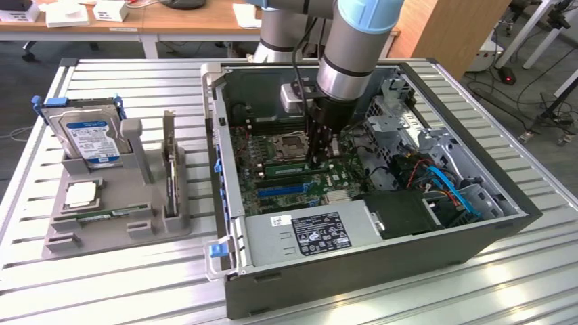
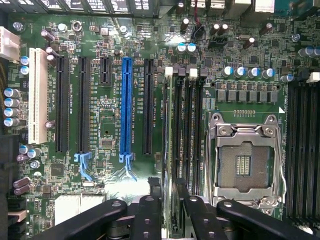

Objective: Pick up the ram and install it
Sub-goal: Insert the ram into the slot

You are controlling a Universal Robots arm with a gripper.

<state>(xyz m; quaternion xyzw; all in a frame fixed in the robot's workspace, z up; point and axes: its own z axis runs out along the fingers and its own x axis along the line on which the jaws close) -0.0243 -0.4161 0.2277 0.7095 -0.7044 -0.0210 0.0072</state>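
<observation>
The ram (image 2: 168, 135) is a thin green stick seen edge-on, standing along the memory slots (image 2: 186, 130) beside the CPU socket (image 2: 245, 160). My gripper (image 2: 169, 212) is part open around it, one black finger (image 2: 149, 212) on each side. In the exterior view my gripper (image 1: 321, 157) reaches down into the open computer case (image 1: 361, 271), and the ram (image 1: 289, 165) shows as a green strip low on the motherboard just under it. Whether the stick is fully down in its slot I cannot tell.
A matching green stick (image 1: 108, 215) lies in the grey holder (image 1: 118, 233) at the exterior view's left, with a blue-labelled hard drive (image 1: 91, 139) and an upright card (image 1: 169, 166). Inside the case are a power supply (image 1: 302, 233), blue cables (image 1: 451, 189) and a blue slot (image 2: 126, 105).
</observation>
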